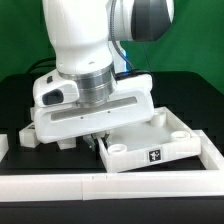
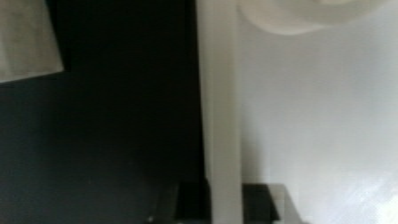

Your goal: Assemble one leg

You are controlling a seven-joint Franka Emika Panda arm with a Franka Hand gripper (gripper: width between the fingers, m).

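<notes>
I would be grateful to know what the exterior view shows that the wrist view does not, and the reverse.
Only the exterior view shows the white robot arm, the black-and-white square tag marker on an edge of the large flat white panel with round corner sockets, and the white rail bordering the black table. Only the wrist view shows, close up, the panel's long straight edge against the table and a blurred pale grey shape I cannot identify. Both show the panel and the table.
</notes>
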